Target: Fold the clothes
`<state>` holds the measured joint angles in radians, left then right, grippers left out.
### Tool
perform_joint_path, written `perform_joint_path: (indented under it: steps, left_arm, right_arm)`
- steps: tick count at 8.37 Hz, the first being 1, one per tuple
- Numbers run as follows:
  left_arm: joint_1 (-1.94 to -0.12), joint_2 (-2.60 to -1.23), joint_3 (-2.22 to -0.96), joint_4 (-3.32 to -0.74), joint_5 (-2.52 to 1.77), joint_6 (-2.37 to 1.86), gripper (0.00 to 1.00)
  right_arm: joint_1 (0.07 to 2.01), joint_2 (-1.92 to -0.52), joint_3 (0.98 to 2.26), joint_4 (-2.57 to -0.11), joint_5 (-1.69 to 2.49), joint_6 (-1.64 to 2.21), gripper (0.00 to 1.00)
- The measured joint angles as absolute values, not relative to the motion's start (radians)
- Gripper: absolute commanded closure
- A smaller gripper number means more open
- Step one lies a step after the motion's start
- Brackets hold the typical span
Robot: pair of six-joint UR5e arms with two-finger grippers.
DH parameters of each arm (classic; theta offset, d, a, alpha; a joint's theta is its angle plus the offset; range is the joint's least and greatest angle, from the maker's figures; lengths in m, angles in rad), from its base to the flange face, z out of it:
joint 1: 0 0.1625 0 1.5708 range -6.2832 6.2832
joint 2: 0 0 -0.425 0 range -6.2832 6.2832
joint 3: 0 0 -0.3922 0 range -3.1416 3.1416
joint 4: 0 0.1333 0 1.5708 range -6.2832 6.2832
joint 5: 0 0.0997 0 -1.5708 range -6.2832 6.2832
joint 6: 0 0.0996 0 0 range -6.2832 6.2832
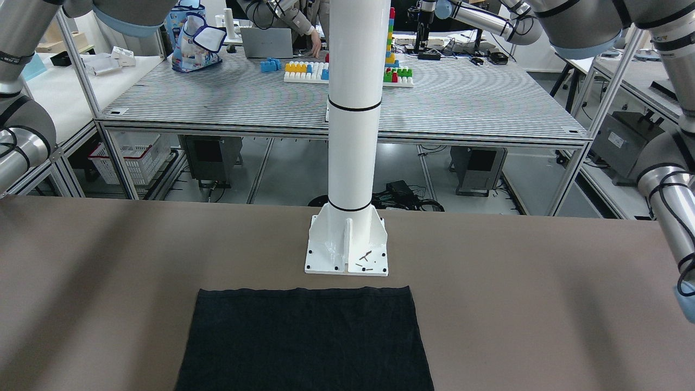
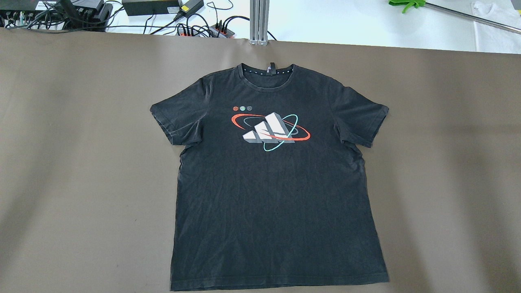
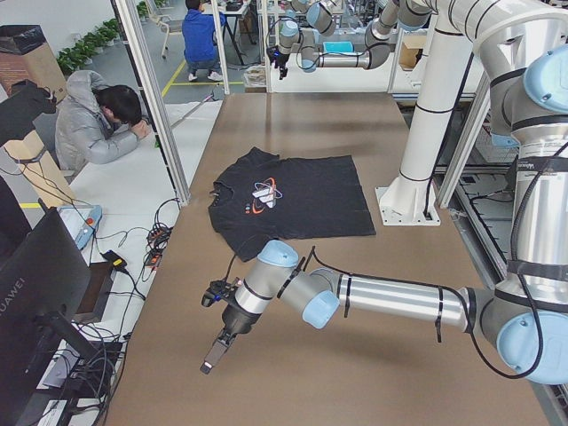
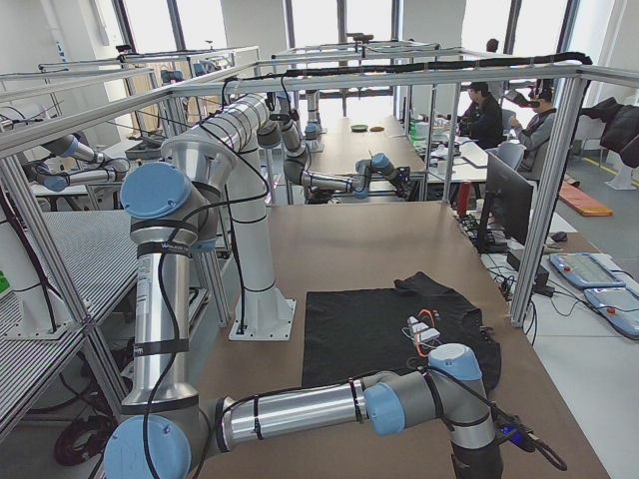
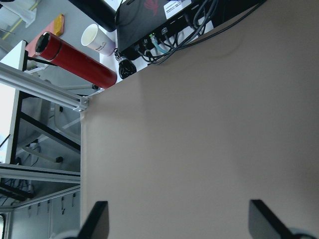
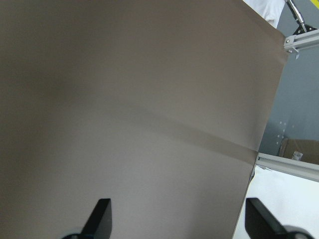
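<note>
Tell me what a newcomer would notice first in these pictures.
A black T-shirt lies spread flat in the middle of the brown table, a red, teal and grey print on its chest. A tall white pole stands just past its hem. The left claw and right claw hang open over bare tabletop, off to either side.

My left arm (image 3: 382,297) reaches out low, forearm near level, wrist bent downward. The left gripper (image 5: 178,220) points down. Its two fingers (image 5: 97,221) stand wide apart, with nothing between them and nothing touching them. My right arm (image 4: 300,407) is stretched out on the opposite side, also low and near level. The right gripper (image 6: 178,216) is likewise spread wide and empty, facing down.
</note>
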<state>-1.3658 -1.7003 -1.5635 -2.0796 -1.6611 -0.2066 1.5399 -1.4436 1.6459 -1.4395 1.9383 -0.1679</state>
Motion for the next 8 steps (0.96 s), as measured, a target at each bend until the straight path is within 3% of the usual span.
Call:
perform_joint_path:
  steps: [5,8]
  left_arm:
    - [-1.348,-1.786,-1.58,-2.103,-1.954,-0.443,0.0]
    - [-1.271,-1.863,-1.543,-2.165,-2.031,-0.64,0.0]
  right_arm:
    - [1.518,-1.386,1.612,-1.384,2.11,-0.019,0.06]
    - [1.422,-1.361,1.541,-1.157,2.146,0.23,0.06]
